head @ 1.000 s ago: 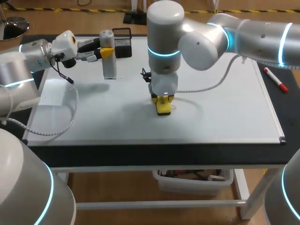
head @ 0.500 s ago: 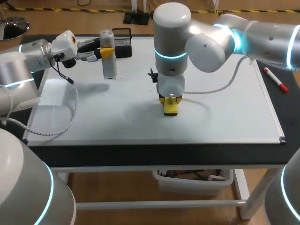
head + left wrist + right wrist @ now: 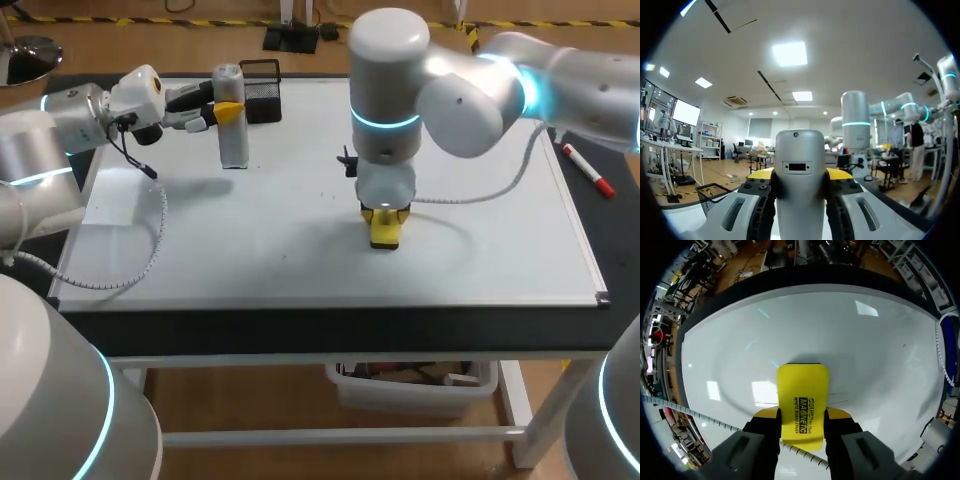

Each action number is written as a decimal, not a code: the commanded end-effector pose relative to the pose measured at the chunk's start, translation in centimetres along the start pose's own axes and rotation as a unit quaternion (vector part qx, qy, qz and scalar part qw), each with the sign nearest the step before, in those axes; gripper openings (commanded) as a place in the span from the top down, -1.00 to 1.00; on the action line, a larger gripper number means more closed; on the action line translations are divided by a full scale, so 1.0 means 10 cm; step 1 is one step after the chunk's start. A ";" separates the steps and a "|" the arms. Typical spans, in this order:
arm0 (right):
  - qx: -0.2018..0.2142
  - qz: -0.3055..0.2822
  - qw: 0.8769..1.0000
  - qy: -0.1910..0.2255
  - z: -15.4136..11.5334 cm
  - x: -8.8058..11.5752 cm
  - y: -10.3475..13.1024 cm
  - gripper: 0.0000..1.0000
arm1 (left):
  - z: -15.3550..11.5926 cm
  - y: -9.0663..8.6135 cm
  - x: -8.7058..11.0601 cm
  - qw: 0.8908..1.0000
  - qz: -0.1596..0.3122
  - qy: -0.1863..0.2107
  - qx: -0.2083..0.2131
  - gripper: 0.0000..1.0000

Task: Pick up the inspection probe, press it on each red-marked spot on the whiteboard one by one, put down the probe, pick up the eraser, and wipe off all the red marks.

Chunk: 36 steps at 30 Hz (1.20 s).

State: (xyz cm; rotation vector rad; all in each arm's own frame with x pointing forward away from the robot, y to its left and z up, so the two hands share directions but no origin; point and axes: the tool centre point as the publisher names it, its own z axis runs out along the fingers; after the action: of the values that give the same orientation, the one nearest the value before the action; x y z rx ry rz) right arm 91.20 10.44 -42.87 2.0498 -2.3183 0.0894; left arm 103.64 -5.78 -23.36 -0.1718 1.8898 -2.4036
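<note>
With right fingers [image 3: 764, 414] clamping the eraser [image 3: 802, 405] and left fingers [image 3: 760, 175] gripping the probe [image 3: 800, 190], a tilted wipe could miss red on the whiteboard [image 3: 480, 240].

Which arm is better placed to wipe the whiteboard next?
Right. The right tool is shut on the eraser, down at the middle of the whiteboard. The left tool is shut on the probe by the basket and would have to put it down first.
</note>
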 end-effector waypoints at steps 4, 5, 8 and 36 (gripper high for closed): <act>0.007 0.006 1.000 -0.001 -0.03 0.10 -0.01 1.00 | 0.01 -0.01 0.01 1.000 0.001 -0.002 0.001 1.00; 0.008 0.007 1.000 -0.001 -0.04 0.11 -0.03 1.00 | 0.01 -0.01 0.01 1.000 0.001 -0.002 0.001 1.00; 0.014 0.006 1.000 -0.002 -0.11 0.14 -0.08 1.00 | 0.01 -0.01 0.01 1.000 0.001 -0.002 0.001 1.00; 0.021 -0.021 1.000 -0.010 -0.29 0.19 -0.23 1.00 | 0.01 -0.01 0.01 1.000 0.001 -0.002 0.001 1.00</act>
State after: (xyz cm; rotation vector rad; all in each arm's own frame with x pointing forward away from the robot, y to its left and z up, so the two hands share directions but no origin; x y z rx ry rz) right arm 93.26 8.62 -39.93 2.1231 -2.3037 0.1131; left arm 103.64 -5.78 -23.36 -0.1718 1.8897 -2.4036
